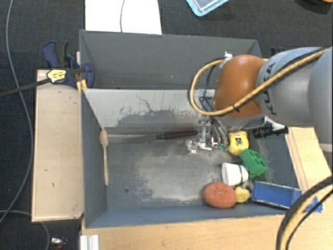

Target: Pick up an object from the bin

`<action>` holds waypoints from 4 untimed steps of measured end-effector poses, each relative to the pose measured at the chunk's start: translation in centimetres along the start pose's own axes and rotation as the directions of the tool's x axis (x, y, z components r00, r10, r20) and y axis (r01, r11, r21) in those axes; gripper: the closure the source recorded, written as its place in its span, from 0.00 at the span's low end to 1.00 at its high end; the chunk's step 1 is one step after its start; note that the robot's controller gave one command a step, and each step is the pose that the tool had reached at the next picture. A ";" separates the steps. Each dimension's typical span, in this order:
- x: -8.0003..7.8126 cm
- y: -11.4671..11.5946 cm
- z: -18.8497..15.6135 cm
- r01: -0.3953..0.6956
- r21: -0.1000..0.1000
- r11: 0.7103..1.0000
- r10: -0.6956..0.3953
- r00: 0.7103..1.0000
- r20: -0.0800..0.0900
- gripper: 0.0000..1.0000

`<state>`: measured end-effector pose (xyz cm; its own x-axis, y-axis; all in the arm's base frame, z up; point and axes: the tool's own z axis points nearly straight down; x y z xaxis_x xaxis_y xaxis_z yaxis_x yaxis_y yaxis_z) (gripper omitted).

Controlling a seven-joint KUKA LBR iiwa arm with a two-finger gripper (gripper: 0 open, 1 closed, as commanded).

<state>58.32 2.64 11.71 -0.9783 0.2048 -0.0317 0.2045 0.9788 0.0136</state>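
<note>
My gripper [203,146] hangs low over the bin's back middle, under the arm's orange cover. Its metal fingers stand open with nothing between them. A dark-handled knife lies along the foot of the back wall, its right end just left of the fingertips. A yellow tape measure [238,142] sits close to the gripper's right. A green plastic piece [254,161] lies a little further right and nearer the front.
At the front right lie a white cup [234,173], a red-orange scrubby ball [219,195], a small yellow thing [242,194] and a blue flat box [276,195]. A wooden spoon [104,158] rests along the left wall.
</note>
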 end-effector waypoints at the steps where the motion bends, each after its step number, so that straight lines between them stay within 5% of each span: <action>1: -0.2 -0.1 0.9 -0.093 -0.001 0.996 0.093 0.996 -0.001 0.00; 2: -0.2 -0.2 1.2 -0.147 -0.001 0.989 0.147 0.989 -0.002 0.00; 3: 0.0 -0.5 1.8 0.148 -0.001 0.989 -0.148 0.989 -0.002 0.00; 4: -0.9 0.1 1.7 0.044 -0.002 0.999 -0.044 0.999 0.004 1.00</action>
<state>59.25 2.57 10.04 -0.9863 0.1611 -0.0358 0.1607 0.9869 0.0142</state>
